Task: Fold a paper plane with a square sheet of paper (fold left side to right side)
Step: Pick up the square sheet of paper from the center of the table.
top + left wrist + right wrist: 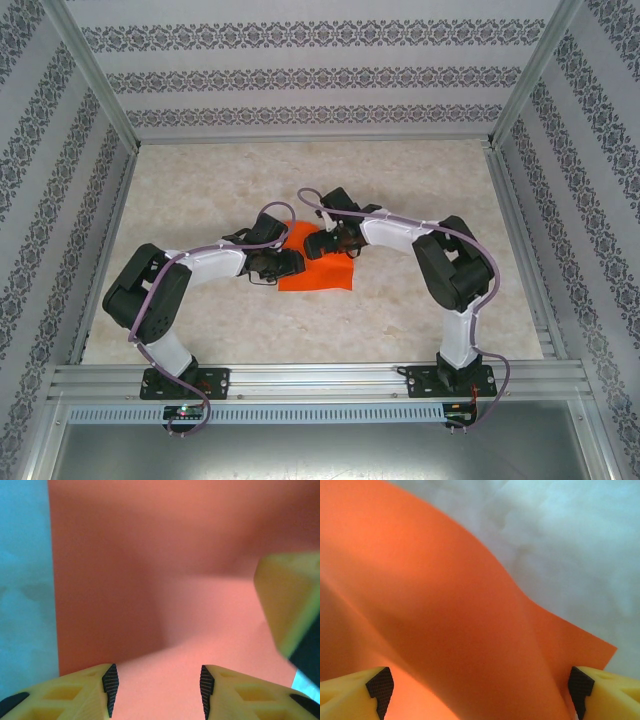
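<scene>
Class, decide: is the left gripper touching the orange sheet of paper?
Cannot tell. The left wrist view shows the left gripper open over the orange sheet of paper, but neither contact nor a gap is plain.

Noted: square sheet of paper (pixel 320 272) bright orange, plain. Table (pixel 420 170) beige, marbled. Walls (pixel 320 75) white, grey ornamental stripes. Left gripper's fingers (pixel 60 697) yellow, pads (pixel 110 684) black, ribbed.

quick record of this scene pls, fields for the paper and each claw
paper: orange sheet on the table, between the two arms
shape: not flat, it bulges upward in the right wrist view
left claw: fingers apart, at the sheet's left side
right claw: fingers wide apart, paper rising between them
fold: not yet flattened
</scene>
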